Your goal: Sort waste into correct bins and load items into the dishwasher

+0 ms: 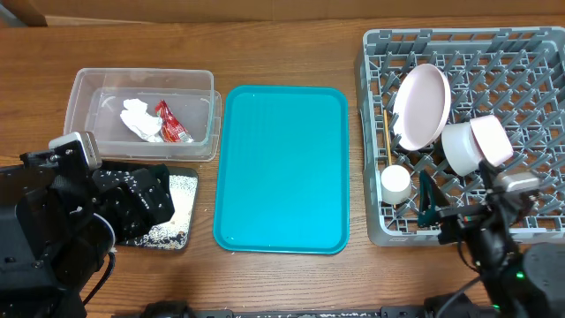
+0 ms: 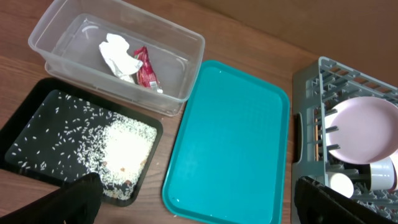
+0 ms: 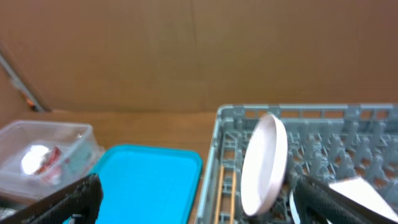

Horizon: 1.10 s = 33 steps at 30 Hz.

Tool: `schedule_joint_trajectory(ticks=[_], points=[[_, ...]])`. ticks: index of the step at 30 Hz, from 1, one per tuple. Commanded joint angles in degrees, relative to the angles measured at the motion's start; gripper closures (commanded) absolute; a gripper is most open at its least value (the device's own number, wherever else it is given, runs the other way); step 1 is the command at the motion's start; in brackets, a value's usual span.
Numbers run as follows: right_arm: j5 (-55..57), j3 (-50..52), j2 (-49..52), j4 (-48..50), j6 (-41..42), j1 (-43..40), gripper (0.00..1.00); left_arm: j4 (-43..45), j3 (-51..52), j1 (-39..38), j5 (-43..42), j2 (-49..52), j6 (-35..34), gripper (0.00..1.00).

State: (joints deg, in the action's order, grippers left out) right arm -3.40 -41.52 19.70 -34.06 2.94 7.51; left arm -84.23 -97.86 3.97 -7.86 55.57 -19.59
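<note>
Most of the sorting looks done, so the hazards I see are knocks rather than bad grasps. The tissue (image 2: 118,56) and the sauce packet (image 2: 146,70) lie together in the clear tub (image 1: 88,124), and the rice grains (image 2: 127,146) are heaped toward the right end of the black tray (image 2: 31,130), some close to its low rim. The left gripper (image 2: 199,190) hangs over that tray with its jaws spread wide and nothing between them; a low sweep could catch the rim and scatter grains onto the table (loose rice would be very hard to recover). In the dish rack (image 1: 530,71) the pinkish plate (image 1: 422,106) stands on edge among the pegs, with the bowl (image 1: 461,148), the small cup (image 1: 395,183) and the chopsticks (image 1: 387,137) close by. The right gripper (image 3: 196,186), likewise open and empty, sits near the rack's front edge, so a nudge could tip the plate onto its neighbours. I cannot pick out a second plate with certainty. The teal tray (image 2: 236,143) lies between the two sides.
</note>
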Motion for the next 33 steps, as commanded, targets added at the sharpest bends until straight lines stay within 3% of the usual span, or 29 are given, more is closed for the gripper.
schedule_joint_trajectory(ticks=[1, 8, 15, 33], points=[[0.79, 9.29, -4.00, 4.52, 0.04, -0.59, 0.00, 0.04, -0.61, 0.20, 0.55, -0.09, -0.74, 0.00], [0.79, 28.48, -12.87, 20.83, 0.04, -2.43, 0.00, 0.04, -0.61, 0.20, 0.55, -0.09, -0.74, 0.00], [0.98, 41.31, -19.54, 33.24, 0.02, -5.11, 0.00, 0.04, -0.61, 0.20, 0.57, -0.09, -0.74, 0.00], [1.42, 41.07, -19.54, 29.46, 0.02, -5.92, 0.00, 0.04, -0.61, 0.20, 0.55, -0.09, -0.74, 0.00]])
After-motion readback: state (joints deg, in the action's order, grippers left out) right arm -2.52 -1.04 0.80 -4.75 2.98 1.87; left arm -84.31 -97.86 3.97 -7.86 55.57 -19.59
